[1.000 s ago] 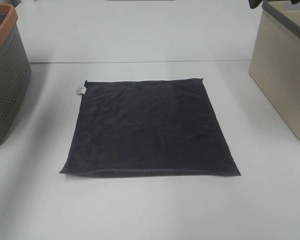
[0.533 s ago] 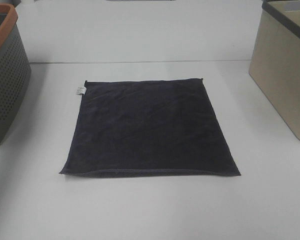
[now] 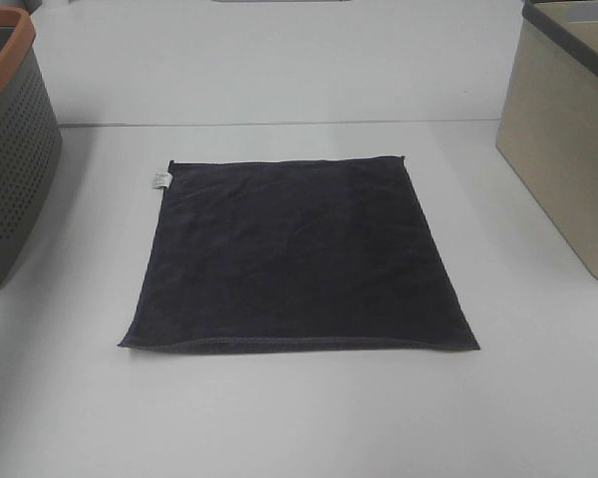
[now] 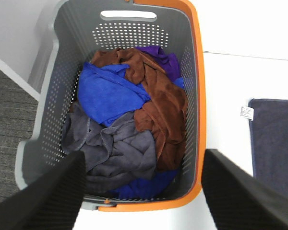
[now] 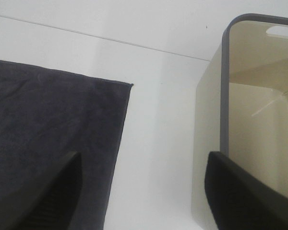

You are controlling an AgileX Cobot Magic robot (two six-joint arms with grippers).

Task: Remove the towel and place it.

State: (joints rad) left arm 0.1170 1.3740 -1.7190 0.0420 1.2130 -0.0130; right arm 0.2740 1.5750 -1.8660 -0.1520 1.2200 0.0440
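Note:
The towel [image 3: 299, 254] is a dark navy square lying flat in the middle of the white table, with a small white tag [image 3: 160, 179] at its far left corner. Neither gripper shows in the exterior high view. My left gripper [image 4: 143, 153] hangs open above a grey basket of cloths, nothing between its fingers; the towel's tagged corner [image 4: 278, 143] lies off to one side. My right gripper [image 5: 144, 155] is open and empty over bare table, between the towel's edge [image 5: 48, 124] and a beige bin.
A grey perforated basket with an orange rim [image 3: 10, 149] stands at the table's left edge, holding blue, brown, grey and purple cloths [image 4: 129, 110]. A beige bin with a dark rim [image 3: 563, 149] stands at the right, its inside [image 5: 259, 129] showing nothing.
A dark part of the right arm seen at the top right of the exterior high view one second ago has left the frame. The towel has not moved.

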